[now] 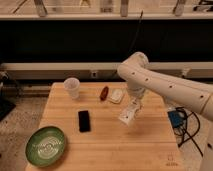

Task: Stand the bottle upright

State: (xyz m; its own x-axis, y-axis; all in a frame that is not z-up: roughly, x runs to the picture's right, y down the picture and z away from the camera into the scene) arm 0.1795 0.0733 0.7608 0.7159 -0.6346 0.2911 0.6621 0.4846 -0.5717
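One bottle (128, 114) tilted, clamped in gripper (133, 106) above table (105, 145).

Wooden table (107, 145), light grain, rectangular, filling the lower centre of the view. Translucent white cup (72, 87) upright near the far-left corner, at 10 o'clock from the table centre. Black phone (84, 120) flat, long axis running near to far, at 5 o'clock from the cup, well apart from it. Green plate (46, 145) at the near-left corner, at 8 o'clock from the phone, overlapping the table edge. Small red object (104, 93) near the far edge, at 12 o'clock. Small white rounded-square object (116, 96) just beside it, at 3 o'clock. Blue box (176, 119) with dark cables off the table, at 3 o'clock.
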